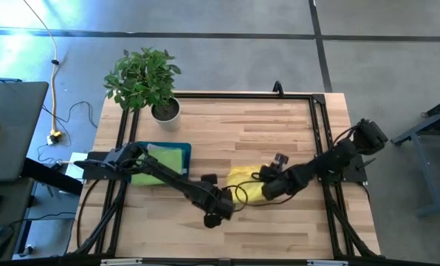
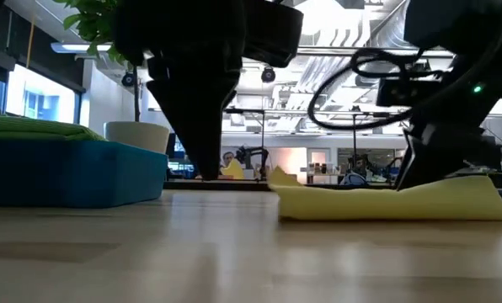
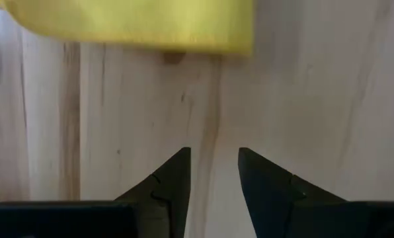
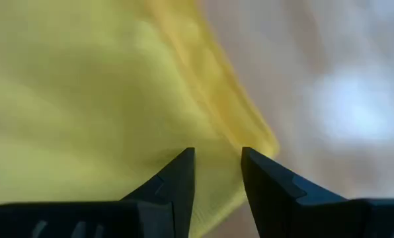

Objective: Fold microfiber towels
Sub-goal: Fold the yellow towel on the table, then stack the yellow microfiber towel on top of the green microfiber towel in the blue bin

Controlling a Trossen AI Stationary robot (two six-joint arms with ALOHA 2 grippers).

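Wood tabletop (image 1: 264,125) under me: yellow towel (image 1: 246,185) half-folded beneath my parted right claw (image 4: 217,173), left claw (image 3: 213,173) apart just short of it, more folding remains.

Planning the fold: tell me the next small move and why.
Probably ease the left pincer forward to the yellow towel's near edge: its fingers stand apart over bare wood, the towel just ahead, while the right pincer already sits on the cloth.

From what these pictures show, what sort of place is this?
Probably a robotics lab in a large open office or workshop: a pale wooden worktable in a black metal frame on grey concrete floor, exposed ceiling ducts, and a black laptop on a side desk.
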